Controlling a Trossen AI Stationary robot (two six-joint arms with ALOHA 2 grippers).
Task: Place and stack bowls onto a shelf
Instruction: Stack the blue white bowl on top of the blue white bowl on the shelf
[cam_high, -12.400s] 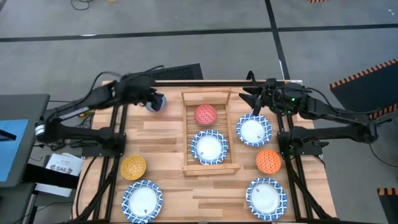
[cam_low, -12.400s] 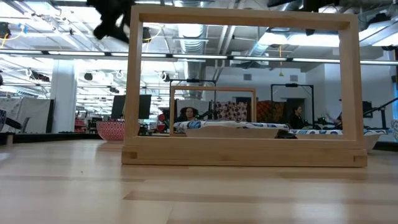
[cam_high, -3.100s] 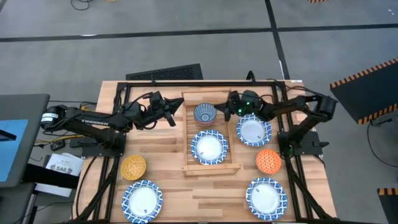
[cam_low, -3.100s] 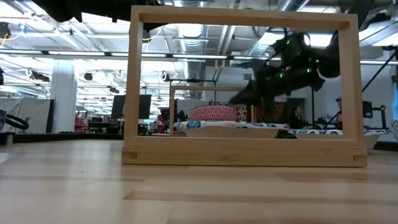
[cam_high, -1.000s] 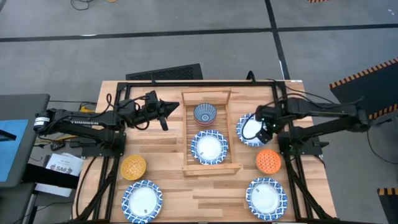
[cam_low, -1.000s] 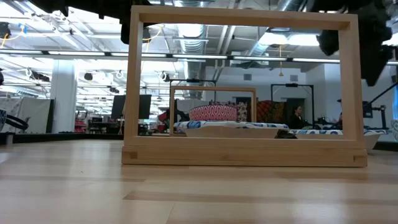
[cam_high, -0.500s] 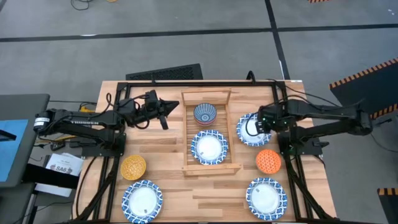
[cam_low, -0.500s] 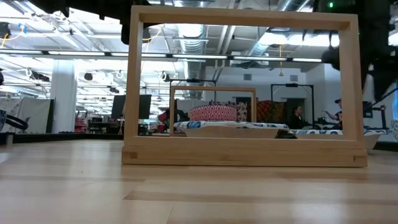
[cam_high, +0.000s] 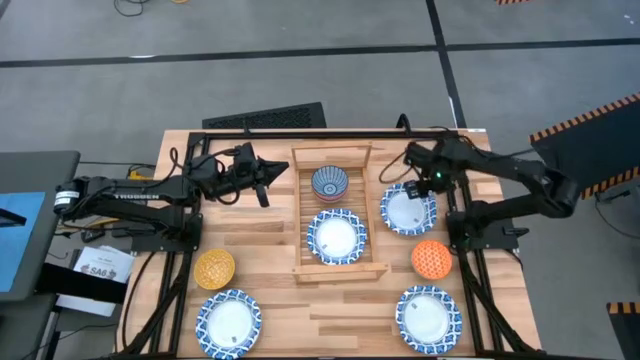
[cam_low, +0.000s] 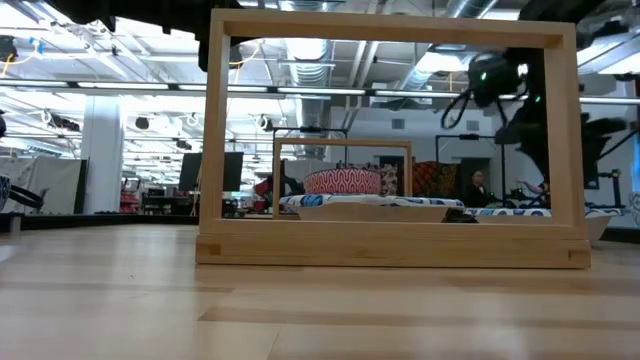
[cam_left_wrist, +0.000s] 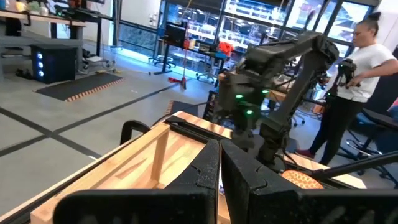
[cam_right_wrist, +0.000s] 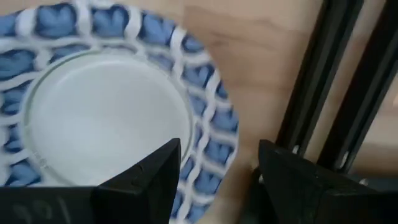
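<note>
The light-wood shelf (cam_high: 303, 215) lies mid-table. It carries a small blue bowl (cam_high: 329, 184) nested in a red one (cam_low: 342, 181), and nearer to me a wide blue-and-white bowl (cam_high: 336, 237). Another wide bowl (cam_high: 405, 214) rests on the table right of the shelf. My right gripper (cam_right_wrist: 217, 171) points down, open, with one finger over that bowl's inside and one beyond its far-right rim (cam_right_wrist: 214, 134). My left gripper (cam_high: 272, 173) hovers shut and empty left of the shelf's far end.
An orange bowl (cam_high: 432, 258) and a wide bowl (cam_high: 428, 314) sit near right. A yellow bowl (cam_high: 214, 268) and a wide bowl (cam_high: 228, 322) sit near left. A black frame rail (cam_right_wrist: 323, 81) runs close beside the right gripper. A person (cam_left_wrist: 357, 56) stands beyond the table.
My right gripper has swung toward the table's near edge over the wide bowl right of the shelf. It has sunk and rolled about its pointing line, and now stands at that bowl's far-right rim. The small blue bowl has moved into the red one; the other bowls have not moved.
</note>
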